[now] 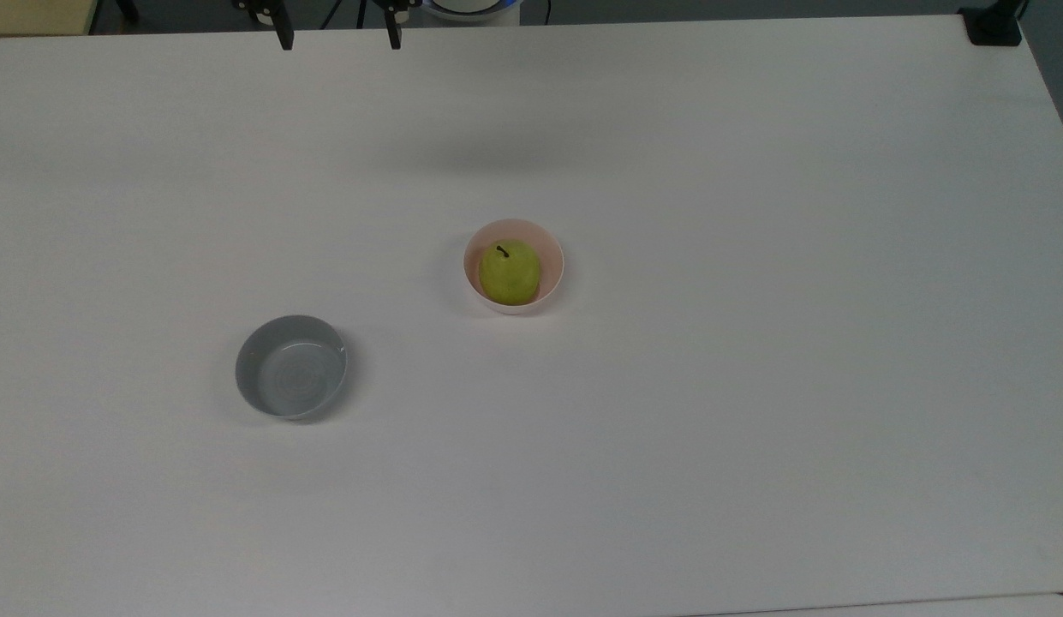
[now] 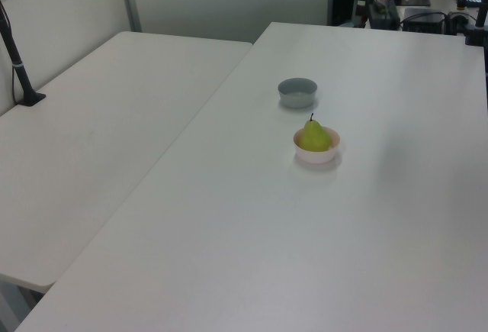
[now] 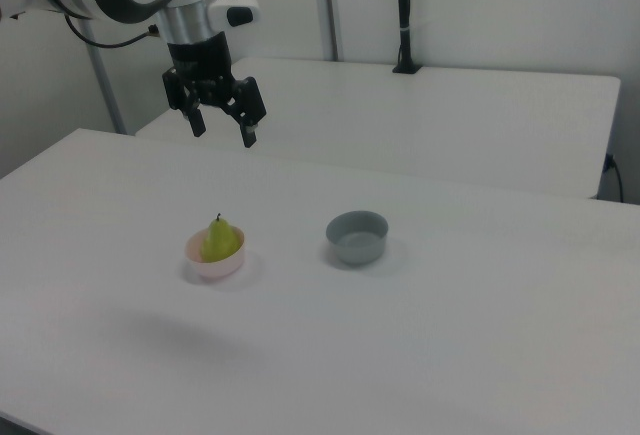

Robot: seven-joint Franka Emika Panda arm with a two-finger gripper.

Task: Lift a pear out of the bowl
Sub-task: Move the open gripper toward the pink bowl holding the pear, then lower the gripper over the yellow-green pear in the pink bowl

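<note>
gripper [image 3: 223, 132]: fingers spread, holding nothing, high over the white table [image 3: 480, 335]
pear [image 3: 220, 238]: below the gripper, sits in pink bowl [image 3: 215, 265]
grey bowl [image 3: 357, 237]: well apart, toward the right view's right
room: second table [image 3: 450, 115] behind the gripper

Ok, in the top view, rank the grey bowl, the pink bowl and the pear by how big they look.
1. Grey bowl, widest, though it lies lower in the top view, so nearness may add a little.
2. Pink bowl, slightly narrower.
3. Pear, smallest, sitting inside the pink bowl's rim.
</note>
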